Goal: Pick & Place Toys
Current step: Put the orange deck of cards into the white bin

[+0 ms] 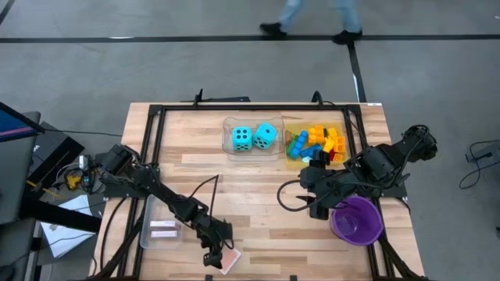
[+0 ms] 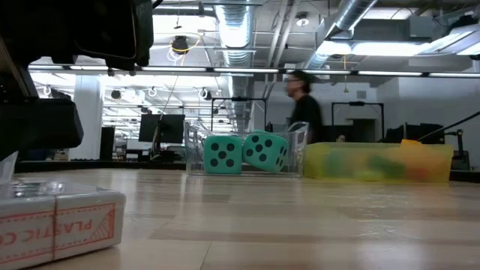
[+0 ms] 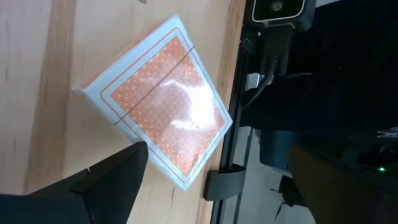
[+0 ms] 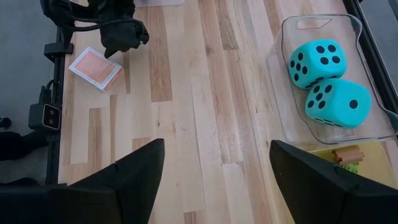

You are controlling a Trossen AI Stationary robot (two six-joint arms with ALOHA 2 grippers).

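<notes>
A grey floor runs past the far edge of my desk [image 1: 258,168], and a person's legs [image 1: 312,19] cross it. From above, the pale wood desk carries a clear tray [image 1: 251,139] at the far middle with two turquoise dice [image 1: 254,137] side by side in it, touching; just beside it sits a yellow tray [image 1: 316,146] heaped with small coloured bricks [image 1: 320,142]. My left jaws [image 1: 212,256] hang at the near edge, right next to an orange-backed pack of cards [image 1: 230,261]. Another clear tray [image 1: 162,226] with pale pink tiles [image 1: 164,229] lies near my left arm. My right jaws [image 1: 316,201] sit just beside the purple bowl [image 1: 357,219], near the yellow tray.

At desk level, the dice [image 2: 246,152] stand in their clear tray [image 2: 296,146] well back, the yellow tray [image 2: 379,161] beside them — and a boxed pack printed "PLASTIC" [image 2: 60,217] looms close. A person [image 2: 304,109] passes behind.

From my left wrist, the card pack [image 3: 158,102] lies flat on the wood, a corner close to the desk's edge; my jaws stand wide apart, one finger [image 3: 115,180] just short of the pack, holding nothing.

From my right wrist, my jaws are well apart over bare wood, empty — the dice [image 4: 326,78] lie ahead in their tray [image 4: 292,112], and the left gripper [image 4: 121,37] hovers by the cards [image 4: 94,67].
</notes>
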